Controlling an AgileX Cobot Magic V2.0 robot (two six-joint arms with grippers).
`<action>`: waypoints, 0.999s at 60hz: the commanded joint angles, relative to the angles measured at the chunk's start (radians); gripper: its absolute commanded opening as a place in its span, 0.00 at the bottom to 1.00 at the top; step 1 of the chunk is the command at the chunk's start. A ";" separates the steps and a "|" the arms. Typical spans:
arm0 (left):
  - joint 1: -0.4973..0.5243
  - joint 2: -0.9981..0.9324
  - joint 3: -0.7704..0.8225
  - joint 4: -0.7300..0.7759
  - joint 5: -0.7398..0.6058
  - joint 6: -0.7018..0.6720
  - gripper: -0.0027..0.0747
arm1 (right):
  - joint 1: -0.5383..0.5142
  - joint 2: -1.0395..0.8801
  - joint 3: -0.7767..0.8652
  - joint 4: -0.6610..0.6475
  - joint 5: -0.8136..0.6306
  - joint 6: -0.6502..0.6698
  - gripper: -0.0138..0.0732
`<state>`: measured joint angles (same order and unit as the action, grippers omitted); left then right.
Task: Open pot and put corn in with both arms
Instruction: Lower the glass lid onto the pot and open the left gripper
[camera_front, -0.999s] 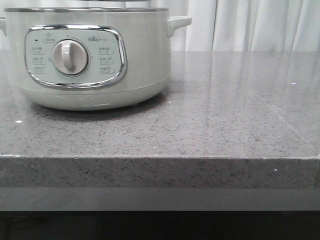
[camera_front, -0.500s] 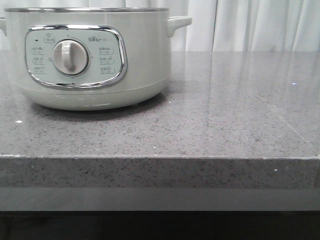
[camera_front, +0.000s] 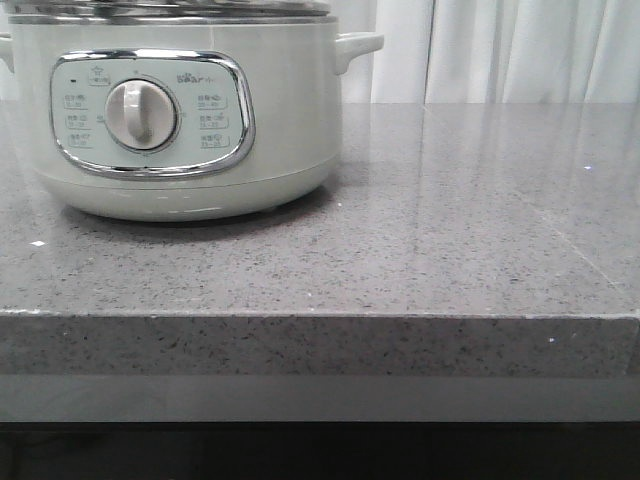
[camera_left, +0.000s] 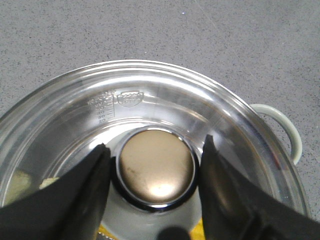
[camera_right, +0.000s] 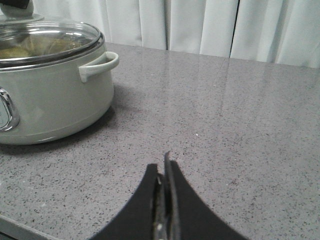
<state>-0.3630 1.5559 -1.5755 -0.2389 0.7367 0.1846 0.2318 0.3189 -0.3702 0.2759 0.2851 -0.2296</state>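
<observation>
The pot (camera_right: 50, 90) — lid on — its knob (camera_left: 156, 169) between the spread left pincer (camera_left: 155, 172); right pincer (camera_right: 164, 170) pressed together.

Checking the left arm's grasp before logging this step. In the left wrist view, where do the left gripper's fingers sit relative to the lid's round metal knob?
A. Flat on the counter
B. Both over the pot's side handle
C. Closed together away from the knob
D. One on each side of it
D: the left gripper has a dark finger either side of the knob on the glass lid.

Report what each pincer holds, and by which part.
Left pincer straddles the glass lid's round knob, contact unclear. Right pincer is shut, holding nothing.
</observation>
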 joint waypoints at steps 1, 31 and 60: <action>-0.007 -0.040 -0.047 -0.028 -0.111 0.001 0.30 | -0.006 0.007 -0.030 -0.003 -0.071 -0.005 0.08; -0.007 -0.034 -0.047 -0.028 -0.121 0.018 0.52 | -0.006 0.007 -0.030 -0.003 -0.071 -0.005 0.08; -0.007 -0.075 -0.054 -0.028 -0.109 0.018 0.68 | -0.006 0.007 -0.030 -0.003 -0.070 -0.005 0.08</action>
<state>-0.3652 1.5504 -1.5939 -0.2454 0.6892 0.2020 0.2318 0.3189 -0.3702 0.2759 0.2851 -0.2296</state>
